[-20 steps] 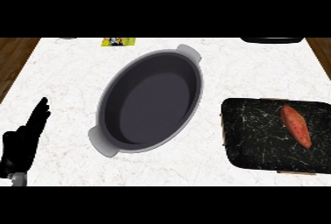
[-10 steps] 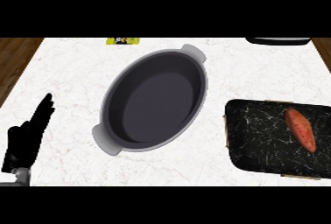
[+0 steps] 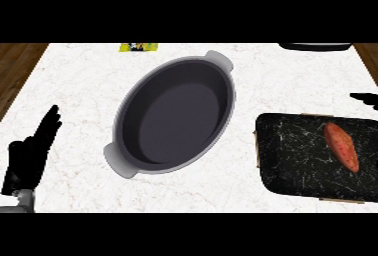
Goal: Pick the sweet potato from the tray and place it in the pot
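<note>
An orange sweet potato [image 3: 342, 146] lies lengthwise on the right part of a black marbled tray [image 3: 295, 160] at the counter's right. A large dark oval pot [image 3: 173, 117] with grey handles stands tilted in the middle, with nothing in it. My left hand [image 3: 29, 155] rests open at the lower left, fingers up, well clear of the pot. Only the fingertips of my right hand [image 3: 365, 99] show at the right edge, straight, above the tray's far right corner and apart from the sweet potato.
The white marble counter [image 3: 74, 85] has wooden floor past its left and right edges. A small yellow-green packet [image 3: 138, 47] lies at the far edge. A dark object [image 3: 316, 46] sits at the far right.
My right hand's fingertips have come into view at the right edge above the tray. The left hand, pot and sweet potato have stayed put.
</note>
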Robot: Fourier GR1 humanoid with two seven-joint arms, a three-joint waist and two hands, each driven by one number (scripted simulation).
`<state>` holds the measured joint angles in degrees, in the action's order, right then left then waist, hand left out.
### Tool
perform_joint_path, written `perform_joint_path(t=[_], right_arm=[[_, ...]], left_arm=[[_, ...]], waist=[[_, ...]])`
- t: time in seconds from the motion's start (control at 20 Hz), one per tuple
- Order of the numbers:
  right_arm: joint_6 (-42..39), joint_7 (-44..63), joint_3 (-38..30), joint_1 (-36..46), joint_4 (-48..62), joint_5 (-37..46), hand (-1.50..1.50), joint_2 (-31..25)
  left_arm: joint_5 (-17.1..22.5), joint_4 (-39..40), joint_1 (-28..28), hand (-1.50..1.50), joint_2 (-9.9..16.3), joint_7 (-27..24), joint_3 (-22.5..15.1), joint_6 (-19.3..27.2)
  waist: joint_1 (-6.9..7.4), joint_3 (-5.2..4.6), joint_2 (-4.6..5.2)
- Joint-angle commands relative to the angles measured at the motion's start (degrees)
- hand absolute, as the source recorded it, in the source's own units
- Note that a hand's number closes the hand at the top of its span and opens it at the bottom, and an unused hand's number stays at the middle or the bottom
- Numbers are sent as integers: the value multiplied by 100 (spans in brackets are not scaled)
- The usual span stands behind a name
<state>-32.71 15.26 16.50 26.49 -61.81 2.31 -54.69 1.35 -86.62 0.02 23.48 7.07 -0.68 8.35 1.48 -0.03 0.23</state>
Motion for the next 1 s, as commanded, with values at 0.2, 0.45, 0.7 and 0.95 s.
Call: perform_joint_path(t=[0.2, 0.45, 0.7, 0.95], right_arm=[[-434, 633, -12, 396, 39, 672, -150, 715], [-506, -47, -61, 531, 840, 1519, -150, 896], [-508, 45, -199, 496, 1029, 1882, -150, 1261], [-417, -351, -340, 603, 1630, 2427, -150, 1394]], left_arm=[[63, -372, 112, 0, 85, 247, 334, -283], [-225, -363, 349, 0, -267, 52, 210, -208], [-83, 265, 11, 0, -194, -202, 620, -521], [-347, -237, 287, 0, -242, 19, 553, -562]], waist=[[-99, 2, -27], [-79, 5, -15], [-117, 3, -16], [-83, 5, -13]])
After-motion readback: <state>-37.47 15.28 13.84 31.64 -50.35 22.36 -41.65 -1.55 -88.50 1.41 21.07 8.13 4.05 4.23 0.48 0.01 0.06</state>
